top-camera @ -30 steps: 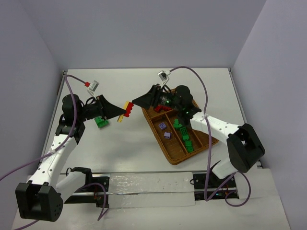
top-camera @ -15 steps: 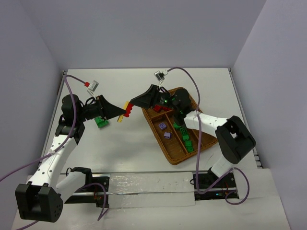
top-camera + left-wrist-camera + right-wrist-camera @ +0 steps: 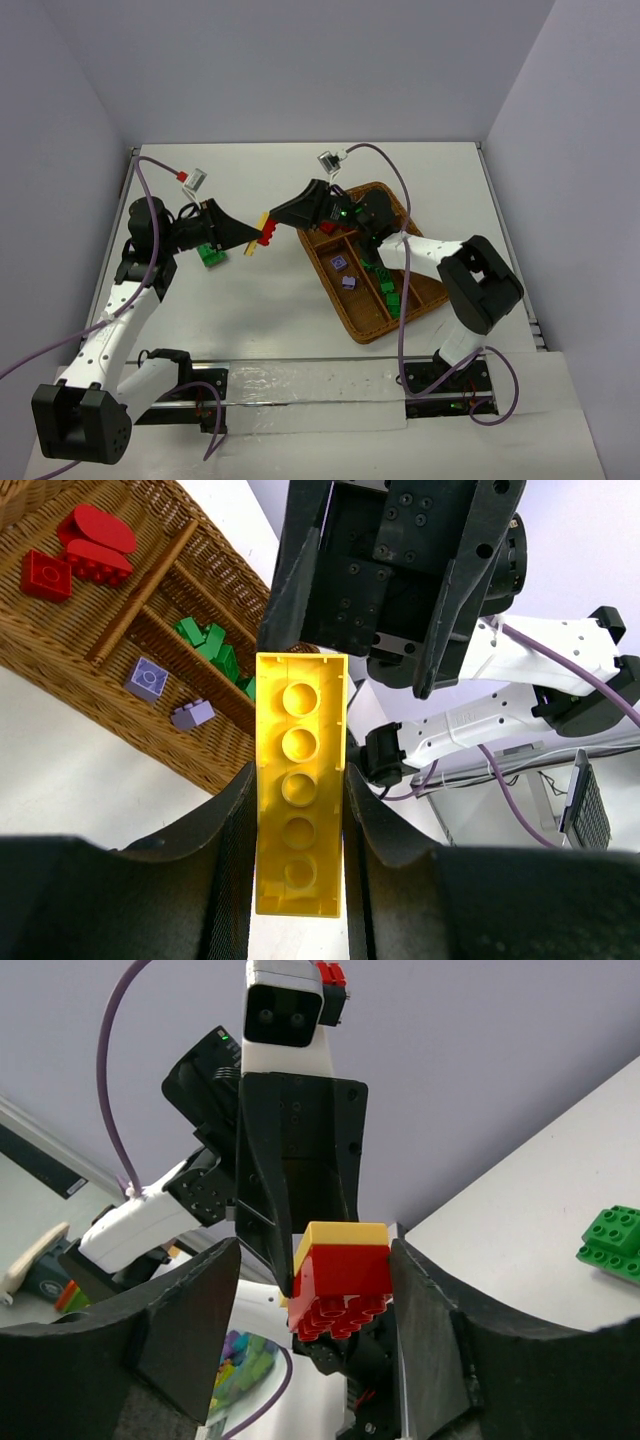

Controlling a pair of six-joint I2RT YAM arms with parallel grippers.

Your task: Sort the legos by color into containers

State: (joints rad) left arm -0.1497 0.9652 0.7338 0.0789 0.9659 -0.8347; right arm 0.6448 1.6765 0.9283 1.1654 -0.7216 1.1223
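Pinched the yellow brick (image 3: 300, 800) lengthwise in the left gripper (image 3: 252, 238), mid-frame in the top view, just left of the tray (image 3: 372, 334), with a red brick (image 3: 340, 1290) stuck to one face. Pointed its long axis crosswise to the right gripper (image 3: 278, 222). Lay stretched leftward past the tray's upper corner, roughly level, jaws wide, straddling the red end with gaps either side. Probably called for closing there.

A yellow brick (image 3: 300, 780) is carrying a red brick (image 3: 340, 1298) on one end, a bright green brick (image 3: 211, 256) is lying at nine o'clock from the brown woven tray (image 3: 371, 329), and red legos (image 3: 85, 545), pale purple legos (image 3: 150, 677) and green legos (image 3: 210, 645) are showing inside it.
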